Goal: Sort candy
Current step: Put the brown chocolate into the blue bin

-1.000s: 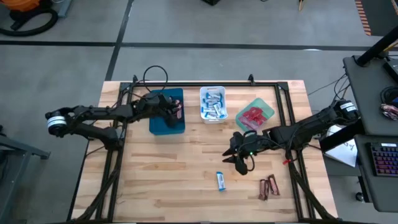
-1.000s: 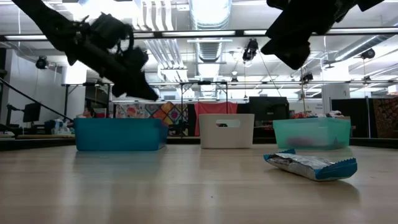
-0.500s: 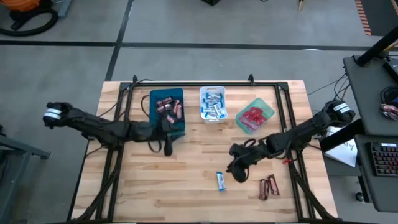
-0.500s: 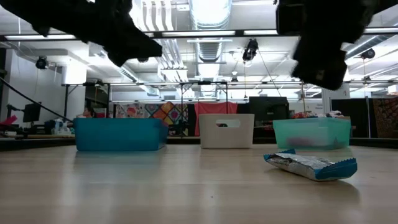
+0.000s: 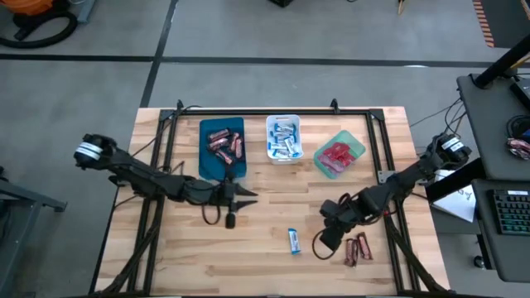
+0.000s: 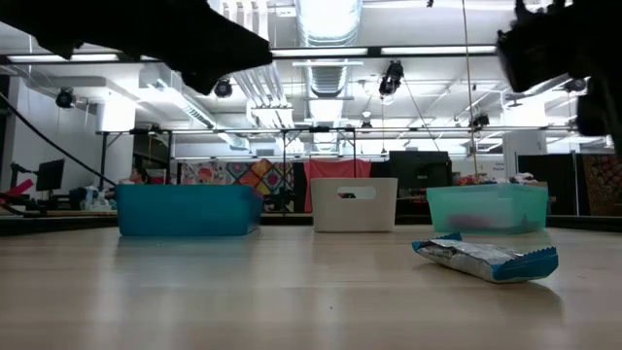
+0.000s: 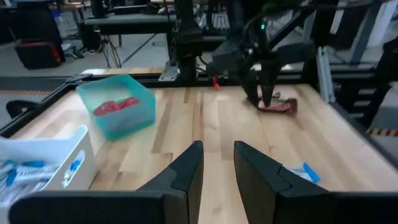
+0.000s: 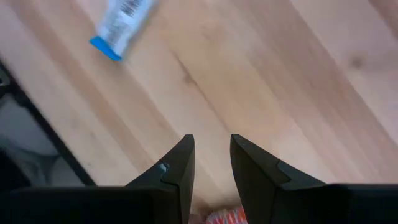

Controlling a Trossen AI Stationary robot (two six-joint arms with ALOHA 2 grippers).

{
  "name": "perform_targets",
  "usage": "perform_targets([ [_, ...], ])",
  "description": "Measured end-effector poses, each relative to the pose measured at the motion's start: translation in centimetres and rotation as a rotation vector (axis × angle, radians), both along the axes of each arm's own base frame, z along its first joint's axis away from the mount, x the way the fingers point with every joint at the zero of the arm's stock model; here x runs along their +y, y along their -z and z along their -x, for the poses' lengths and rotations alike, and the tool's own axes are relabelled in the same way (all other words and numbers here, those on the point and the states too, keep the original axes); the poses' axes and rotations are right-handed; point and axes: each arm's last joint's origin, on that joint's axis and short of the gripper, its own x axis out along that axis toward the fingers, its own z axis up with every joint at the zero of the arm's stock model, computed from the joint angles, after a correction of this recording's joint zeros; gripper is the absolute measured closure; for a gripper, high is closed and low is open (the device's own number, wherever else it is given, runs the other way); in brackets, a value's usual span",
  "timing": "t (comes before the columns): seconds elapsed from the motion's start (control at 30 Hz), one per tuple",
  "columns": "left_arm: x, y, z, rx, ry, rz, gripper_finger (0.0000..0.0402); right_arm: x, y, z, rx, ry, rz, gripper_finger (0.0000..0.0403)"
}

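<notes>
So basically the sorting is nearly wrapped up: the blue tray [image 5: 222, 149] holds the dark brown-red bars [image 5: 225, 142], the white tray [image 5: 283, 138] has the blue-and-white ones, and the green tray [image 5: 339, 154] has the red packets [image 5: 335, 153], all lined up along the far side of the tabletop [image 5: 265, 265] so each colour gets its own bin. What's left loose is one blue-and-white bar [image 5: 294, 241] lying flat near the front middle, and a couple of dark brown-red bars [image 5: 357, 249] just to its right. The right gripper [image 5: 330, 238] hangs low between those two, closer to the brown-red pair, jaws a small way apart with nothing between them, and my guess is it's lining up on that pair since something reddish peeks in right at its fingers in the wrist view. The left gripper [image 5: 247, 195] is just in front of the blue tray, jaws slightly apart and empty, swinging away from the tray toward the front and right.
</notes>
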Motion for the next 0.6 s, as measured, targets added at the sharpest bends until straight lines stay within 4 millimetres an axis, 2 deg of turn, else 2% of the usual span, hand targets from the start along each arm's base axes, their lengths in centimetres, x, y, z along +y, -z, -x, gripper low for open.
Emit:
perform_targets([
  [0.13, -0.8, 0.5, -2.5, 0.032, 0.013, -0.066, 0.0327, 0.5, -0.7, 0.4, 0.041, 0.05, 0.033, 0.0307],
  [0.33, -1.9, 0.5, -5.7, 0.096, 0.029, -0.175, 0.0327, 1.9, -1.4, -0.3, 0.042, 0.108, 0.059, 0.031],
  [0.47, -2.2, 0.0, -6.6, 0.17, 0.038, -0.208, 0.0327, 3.0, -1.5, -1.8, 0.072, 0.099, 0.104, 0.0317],
  [0.6, -2.4, -0.8, -6.3, 0.22, 0.046, -0.216, 0.0327, 4.2, -1.3, -3.7, 0.113, 0.033, 0.163, 0.0321],
])
